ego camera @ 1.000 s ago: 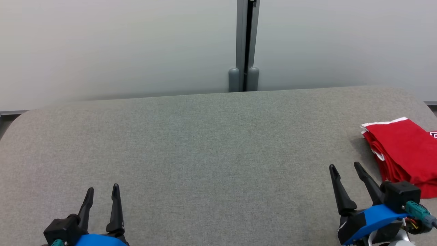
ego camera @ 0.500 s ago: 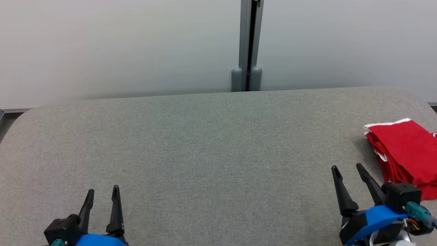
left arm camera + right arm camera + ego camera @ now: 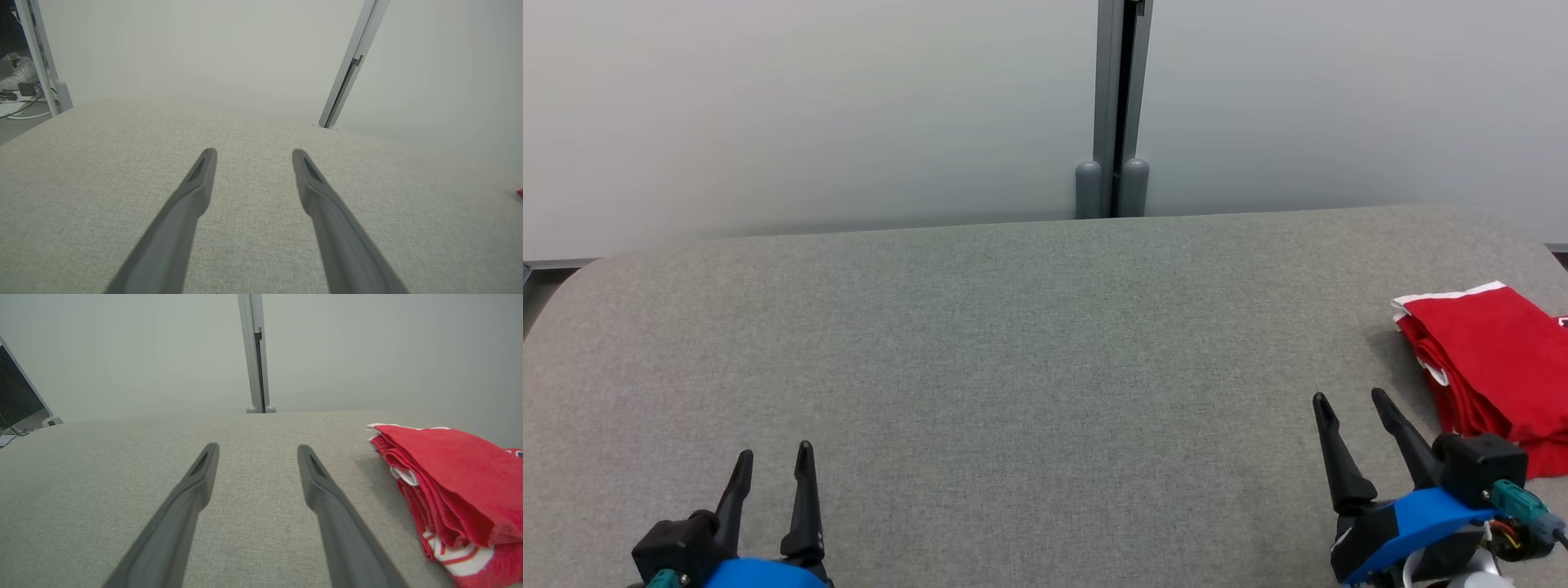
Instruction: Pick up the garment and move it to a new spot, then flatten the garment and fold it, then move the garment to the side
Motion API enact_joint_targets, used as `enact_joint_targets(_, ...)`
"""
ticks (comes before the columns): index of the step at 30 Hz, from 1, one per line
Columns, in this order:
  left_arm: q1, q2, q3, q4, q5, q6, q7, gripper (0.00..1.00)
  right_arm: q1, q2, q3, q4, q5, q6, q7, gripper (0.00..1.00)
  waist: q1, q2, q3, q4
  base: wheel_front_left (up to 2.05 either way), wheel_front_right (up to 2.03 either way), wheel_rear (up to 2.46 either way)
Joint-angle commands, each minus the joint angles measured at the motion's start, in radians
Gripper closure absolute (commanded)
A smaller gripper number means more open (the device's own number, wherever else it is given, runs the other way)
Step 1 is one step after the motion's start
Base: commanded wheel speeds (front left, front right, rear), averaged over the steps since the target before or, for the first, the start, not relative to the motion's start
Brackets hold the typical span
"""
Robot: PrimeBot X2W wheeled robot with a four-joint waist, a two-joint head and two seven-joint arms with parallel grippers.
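Note:
The garment (image 3: pixel 1494 367) is red with white trim and lies folded in a stack at the right edge of the grey table (image 3: pixel 1029 351). In the right wrist view the garment (image 3: pixel 453 486) sits to the right of the fingers. My right gripper (image 3: pixel 1349 400) hovers open just left of the garment, apart from it, nothing between its fingers (image 3: pixel 192 490). At the lower left, my left gripper (image 3: pixel 774 454) is open and empty over bare table. Its fingers (image 3: pixel 196 188) point across the grey cloth surface (image 3: pixel 253 245), and a sliver of red (image 3: pixel 519 192) shows at the far right.
A pale partition wall with a grey metal post (image 3: pixel 1112 106) stands behind the table's far edge. The table's corners are rounded. Past the left corner, in the left wrist view, lie cables and a person's white shoe (image 3: pixel 18 75) on the floor.
The head camera shifted slightly between the earliest frame and now, so the whole picture moved a little. The grippers stay open. The garment has not moved.

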Motion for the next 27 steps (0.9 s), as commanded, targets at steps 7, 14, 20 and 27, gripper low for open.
enact_joint_targets(7,0.02,-0.028,-0.007,0.035,-0.024,-0.003,0.012,1.0,0.021,0.006,-0.001,0.048,0.029,0.0,0.008,1.0,0.0,0.0,0.0,0.0,0.0,0.0,0.0)
enact_joint_targets(14,0.004,-0.045,0.028,0.029,-0.128,-0.018,0.046,1.0,0.012,0.01,-0.013,0.05,0.164,0.0,0.025,1.0,0.0,0.0,0.001,0.001,0.0,0.0,0.0)
enact_joint_targets(20,-0.006,-0.057,0.051,0.024,-0.197,-0.028,0.068,1.0,0.008,0.012,-0.018,0.048,0.254,0.0,0.034,1.0,0.0,0.0,0.001,0.002,0.0,0.0,0.0)
enact_joint_targets(27,-0.02,-0.072,0.08,0.018,-0.287,-0.041,0.097,1.0,0.001,0.015,-0.025,0.048,0.371,0.0,0.046,1.0,0.0,0.0,0.002,0.003,0.0,0.0,0.0)
